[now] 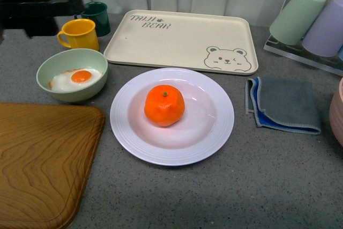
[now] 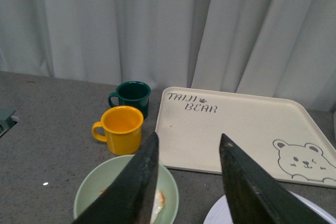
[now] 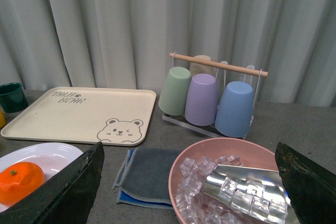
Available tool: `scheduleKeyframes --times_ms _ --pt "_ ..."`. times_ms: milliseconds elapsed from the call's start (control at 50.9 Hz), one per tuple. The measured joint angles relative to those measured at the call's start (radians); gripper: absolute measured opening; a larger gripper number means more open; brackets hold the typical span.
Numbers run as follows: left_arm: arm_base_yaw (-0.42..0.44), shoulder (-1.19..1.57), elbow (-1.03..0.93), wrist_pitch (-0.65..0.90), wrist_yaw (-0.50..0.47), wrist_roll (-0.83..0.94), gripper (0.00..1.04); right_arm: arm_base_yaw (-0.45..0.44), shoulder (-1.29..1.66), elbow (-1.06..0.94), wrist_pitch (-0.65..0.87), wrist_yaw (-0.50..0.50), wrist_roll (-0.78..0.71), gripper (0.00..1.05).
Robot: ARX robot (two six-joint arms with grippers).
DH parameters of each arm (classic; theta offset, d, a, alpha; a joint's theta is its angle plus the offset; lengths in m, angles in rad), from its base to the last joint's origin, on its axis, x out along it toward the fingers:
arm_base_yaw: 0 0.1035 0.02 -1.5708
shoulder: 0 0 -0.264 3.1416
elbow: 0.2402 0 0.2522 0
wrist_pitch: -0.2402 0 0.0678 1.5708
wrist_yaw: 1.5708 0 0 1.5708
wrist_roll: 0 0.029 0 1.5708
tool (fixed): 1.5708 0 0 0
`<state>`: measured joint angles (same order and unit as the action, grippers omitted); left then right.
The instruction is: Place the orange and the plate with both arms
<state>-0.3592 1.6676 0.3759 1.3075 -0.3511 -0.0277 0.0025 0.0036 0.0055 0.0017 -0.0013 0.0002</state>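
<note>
Orange-skinned and round, the orange [image 1: 164, 105] sits mid-well of the plate [image 1: 214, 138] at the centre of the bench [image 1: 268, 186]. Both claws hang well apart from it. The left claw [image 2: 189, 137] is closing and empty over the green bowl [image 2: 92, 195], left of the plate. The right claw [image 3: 188, 150] is spread and likewise empty, to the plate's right.

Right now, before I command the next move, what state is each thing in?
orange: resting stem-up in the plate's middle, not held
plate: lying flat, holding the orange
left gripper: closing, holding nothing
right gripper: open, holding nothing
green bowl: upright, holds a fried egg
yellow mug: upright, empty
bear tray: flat, nothing on it
cloth: folded
rack cups: upside down
pink bowl: filled with ice, scoop in it
</note>
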Motion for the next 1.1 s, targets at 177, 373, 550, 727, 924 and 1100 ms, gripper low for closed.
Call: scheduleKeyframes --times_ms 177,373,550,727,924,1100 --pt "0.105 -0.204 -0.178 -0.059 0.106 0.014 0.04 0.000 0.000 0.000 0.000 0.000 0.000 0.95" --pt "0.166 -0.419 -0.237 -0.226 0.166 0.019 0.04 0.000 0.000 0.000 0.000 0.000 0.000 0.95" --pt "0.221 -0.604 -0.298 -0.337 0.217 0.019 0.04 0.000 0.000 0.000 0.000 0.000 0.000 0.95" --pt "0.257 -0.756 -0.334 -0.451 0.253 0.020 0.04 0.000 0.000 0.000 0.000 0.000 0.000 0.95" --pt "0.352 -0.915 -0.354 -0.583 0.342 0.020 0.04 0.000 0.000 0.000 0.000 0.000 0.000 0.95" --pt "0.356 -1.047 -0.355 -0.701 0.351 0.020 0.04 0.000 0.000 0.000 0.000 0.000 0.000 0.95"
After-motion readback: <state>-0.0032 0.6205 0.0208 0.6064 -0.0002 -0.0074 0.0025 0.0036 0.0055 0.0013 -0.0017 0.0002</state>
